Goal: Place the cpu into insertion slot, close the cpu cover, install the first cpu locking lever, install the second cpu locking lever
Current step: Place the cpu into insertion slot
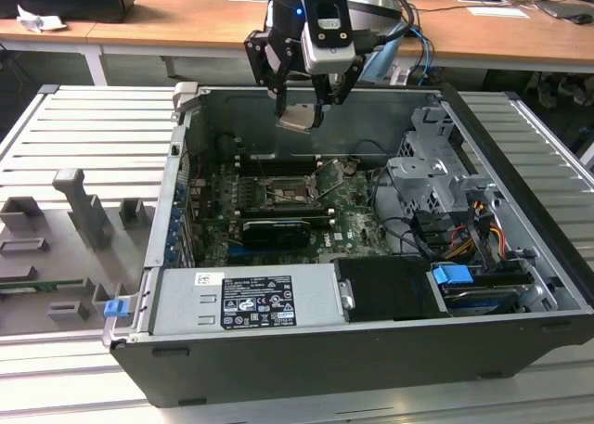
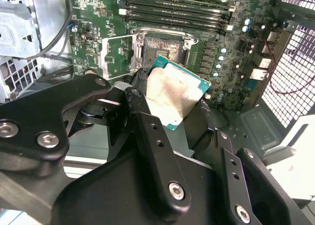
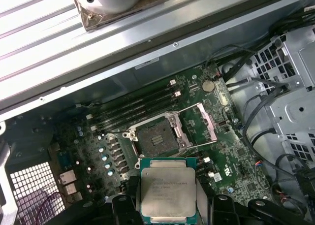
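My gripper (image 1: 299, 109) hangs above the open computer case, shut on the cpu (image 1: 298, 119), a small square chip with a dull metal top. In both wrist views the cpu (image 3: 167, 188) (image 2: 173, 94) sits clamped between the black fingers (image 3: 129, 201), held in the air short of the insertion slot (image 3: 154, 136) (image 2: 163, 49) (image 1: 281, 188). The slot is bare and uncovered. The cpu cover (image 3: 199, 121) (image 2: 117, 58) (image 1: 335, 174) stands swung open beside it. A thin locking lever (image 3: 182, 137) is raised along the slot's edge.
Memory slots (image 3: 133, 107) run along the slot's far side. A long black card (image 1: 276, 230) lies nearer the front, with the power supply (image 1: 251, 299) before it. A drive cage with cables (image 1: 436, 187) fills the exterior view's right. Grey fixtures (image 1: 83, 206) stand outside the case.
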`<state>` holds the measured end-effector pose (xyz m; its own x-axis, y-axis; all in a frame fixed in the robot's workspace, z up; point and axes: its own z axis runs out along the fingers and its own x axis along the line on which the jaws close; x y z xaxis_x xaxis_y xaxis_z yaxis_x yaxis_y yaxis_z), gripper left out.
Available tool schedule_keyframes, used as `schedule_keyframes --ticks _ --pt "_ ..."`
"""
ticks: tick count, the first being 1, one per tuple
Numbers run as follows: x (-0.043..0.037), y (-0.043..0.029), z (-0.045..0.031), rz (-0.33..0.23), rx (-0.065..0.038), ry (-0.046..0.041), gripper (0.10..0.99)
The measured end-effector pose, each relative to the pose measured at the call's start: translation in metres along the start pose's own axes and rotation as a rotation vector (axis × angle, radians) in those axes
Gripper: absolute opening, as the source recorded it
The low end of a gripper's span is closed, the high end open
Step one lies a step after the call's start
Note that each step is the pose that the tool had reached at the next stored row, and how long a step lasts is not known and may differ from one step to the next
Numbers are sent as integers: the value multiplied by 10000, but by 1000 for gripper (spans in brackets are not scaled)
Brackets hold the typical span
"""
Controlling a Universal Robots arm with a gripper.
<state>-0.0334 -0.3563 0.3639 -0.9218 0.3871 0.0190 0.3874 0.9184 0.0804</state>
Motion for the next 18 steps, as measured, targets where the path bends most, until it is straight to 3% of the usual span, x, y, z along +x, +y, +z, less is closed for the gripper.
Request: schedule_keyframes --ticks 18 --pt "-1 -3 37 87 -2 -7 537"
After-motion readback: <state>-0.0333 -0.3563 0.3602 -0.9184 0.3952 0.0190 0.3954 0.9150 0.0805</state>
